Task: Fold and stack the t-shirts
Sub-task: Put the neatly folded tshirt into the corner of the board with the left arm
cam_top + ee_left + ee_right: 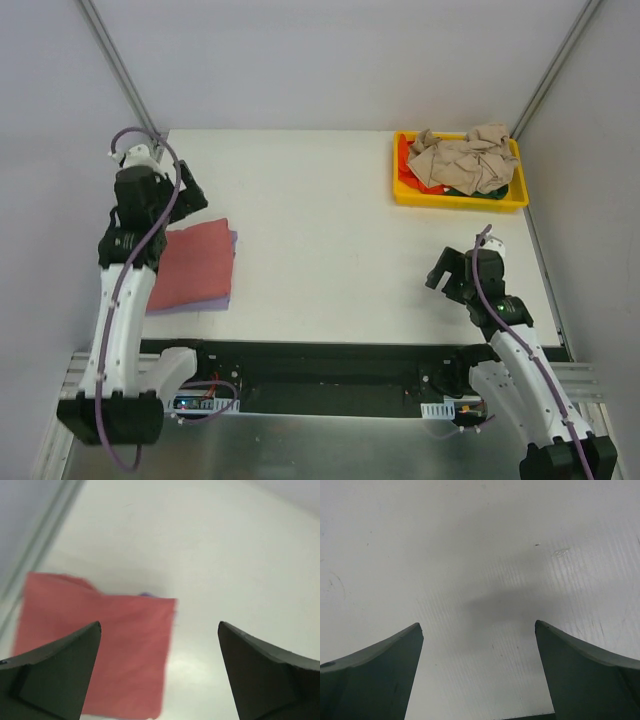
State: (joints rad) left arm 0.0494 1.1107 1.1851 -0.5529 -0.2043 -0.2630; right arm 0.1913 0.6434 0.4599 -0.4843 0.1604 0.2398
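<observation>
One white tabletop (330,230) carries everything. At its left, a folded red-pink t-shirt (195,262) lies stacked on a lavender t-shirt (200,307); two look done. Far right, a yellow tray (450,203) holds crumpled beige (465,160), red (403,160) and dark green (500,190) t-shirts, not yet folded. The left fingers (60,670) hang wide open above the stack and the right fingers (375,675) wide open over bare tabletop, both empty.

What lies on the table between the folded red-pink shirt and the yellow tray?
Nothing: only bare table lies between shirt and tray, seen in the top view.
</observation>
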